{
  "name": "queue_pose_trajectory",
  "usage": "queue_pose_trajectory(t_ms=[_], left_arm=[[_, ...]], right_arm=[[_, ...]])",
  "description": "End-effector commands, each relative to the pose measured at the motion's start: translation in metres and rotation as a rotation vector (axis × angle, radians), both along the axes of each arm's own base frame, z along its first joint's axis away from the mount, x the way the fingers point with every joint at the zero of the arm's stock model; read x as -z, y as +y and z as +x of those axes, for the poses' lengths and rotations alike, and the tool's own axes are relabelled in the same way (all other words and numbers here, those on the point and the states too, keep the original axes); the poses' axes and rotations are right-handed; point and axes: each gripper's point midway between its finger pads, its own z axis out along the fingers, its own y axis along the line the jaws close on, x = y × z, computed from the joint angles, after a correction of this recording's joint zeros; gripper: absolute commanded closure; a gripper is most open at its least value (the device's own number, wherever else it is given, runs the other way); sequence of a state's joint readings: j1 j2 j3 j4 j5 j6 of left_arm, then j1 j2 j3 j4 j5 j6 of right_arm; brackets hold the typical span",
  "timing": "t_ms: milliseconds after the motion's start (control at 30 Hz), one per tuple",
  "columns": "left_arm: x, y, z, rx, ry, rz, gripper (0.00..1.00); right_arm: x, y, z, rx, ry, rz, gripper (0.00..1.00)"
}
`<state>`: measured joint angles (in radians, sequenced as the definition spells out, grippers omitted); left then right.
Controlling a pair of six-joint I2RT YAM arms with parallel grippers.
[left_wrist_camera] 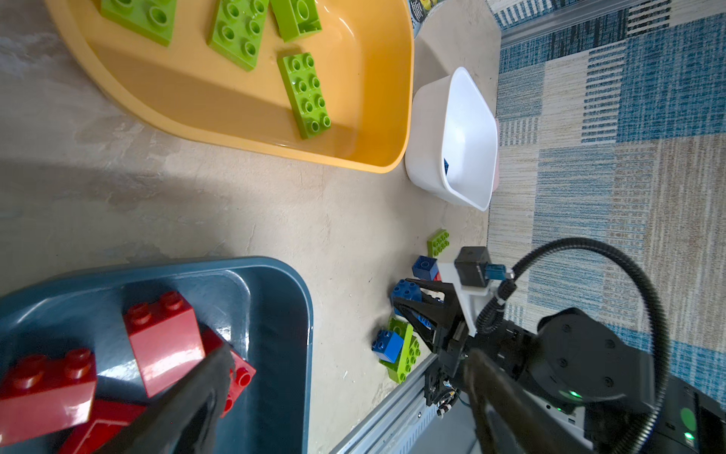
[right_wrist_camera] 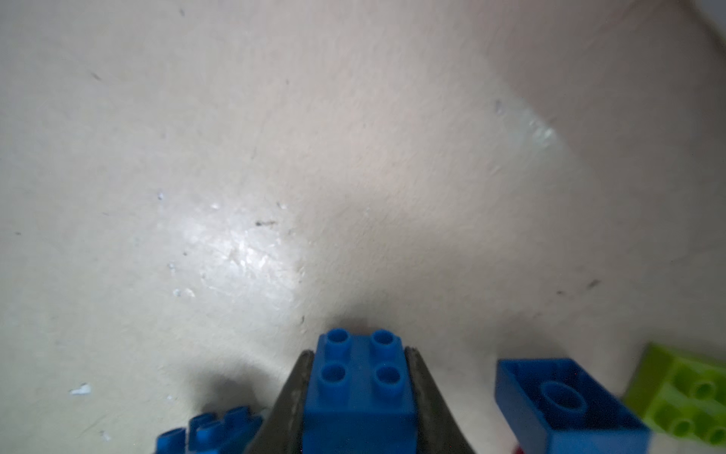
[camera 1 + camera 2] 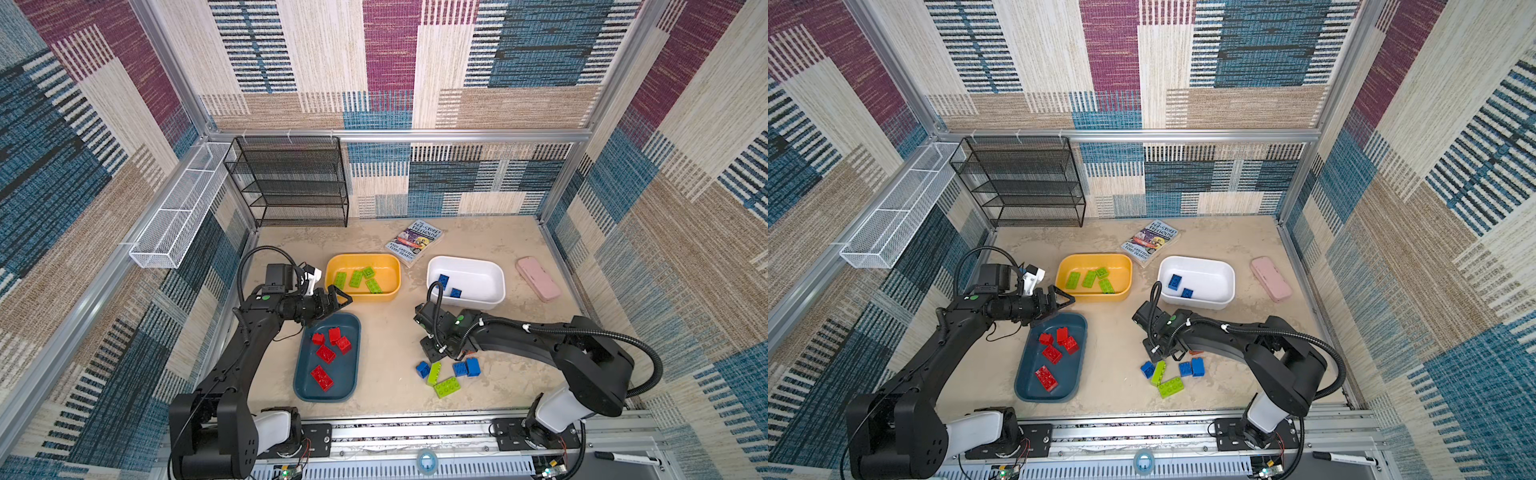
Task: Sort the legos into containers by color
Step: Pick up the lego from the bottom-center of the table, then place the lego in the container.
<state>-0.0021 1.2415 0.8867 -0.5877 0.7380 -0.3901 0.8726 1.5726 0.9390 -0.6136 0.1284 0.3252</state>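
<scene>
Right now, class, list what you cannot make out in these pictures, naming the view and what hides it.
right gripper: jaws hidden under its wrist in both top views; the right wrist view shows it shut on a blue brick.
red sliver: top view, covered by the right arm; unidentifiable.
white bin: left wrist view, its wall hides the contents.
second blue brick: right wrist view, cut off by the edge.

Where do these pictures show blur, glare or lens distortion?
Right wrist view: soft overall, a glare patch on the table, only the held blue brick fairly sharp; left wrist view: shiny highlights on red bricks; both top views: wide-angle, walls splay outward.
</scene>
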Motion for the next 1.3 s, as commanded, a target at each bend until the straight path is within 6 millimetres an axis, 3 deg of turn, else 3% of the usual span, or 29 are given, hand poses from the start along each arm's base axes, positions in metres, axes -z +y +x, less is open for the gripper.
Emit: queue_pose_trajectory(t_ms=[0, 200, 367, 600, 767, 867, 967, 1033, 1167, 1267], left_arm=[[-0.006, -0.003, 0.0, 0.011, -0.011, -0.02, 0.05], [-0.022, -0.015, 0.0, 0.031, -0.028, -0.088, 0.06], [-0.028, -0.023, -0.001, 0.049, -0.034, -0.105, 0.06], [-0.025, -0.026, -0.003, 0.055, -0.029, -0.103, 0.06], [-0.024, -0.026, -0.004, 0.057, -0.026, -0.101, 0.06], [-0.023, -0.027, -0.005, 0.062, -0.028, -0.102, 0.06], [-0.021, -0.027, -0.004, 0.064, -0.023, -0.1, 0.06], [-0.021, -0.028, -0.002, 0.071, -0.022, -0.104, 0.06], [-0.021, -0.027, 0.0, 0.07, -0.025, -0.098, 0.06], [-0.019, -0.027, 0.001, 0.073, -0.018, -0.1, 0.06]], right_arm=[[-0.031, -0.001, 0.026, 0.038, -0.103, 0.012, 0.72], [-0.089, -0.017, 0.092, 0.126, -0.24, 0.095, 0.71], [-0.105, -0.035, 0.151, 0.162, -0.296, 0.117, 0.7], [-0.076, -0.071, 0.219, 0.212, -0.307, 0.044, 0.69], [-0.048, -0.079, 0.245, 0.222, -0.283, -0.02, 0.62], [-0.044, -0.08, 0.246, 0.226, -0.27, -0.029, 0.44], [-0.06, -0.074, 0.237, 0.219, -0.258, 0.027, 0.28], [-0.077, -0.066, 0.222, 0.211, -0.241, 0.098, 0.24], [-0.115, -0.035, 0.159, 0.137, -0.193, 0.298, 0.18], [-0.12, -0.014, 0.098, 0.085, -0.117, 0.358, 0.14]])
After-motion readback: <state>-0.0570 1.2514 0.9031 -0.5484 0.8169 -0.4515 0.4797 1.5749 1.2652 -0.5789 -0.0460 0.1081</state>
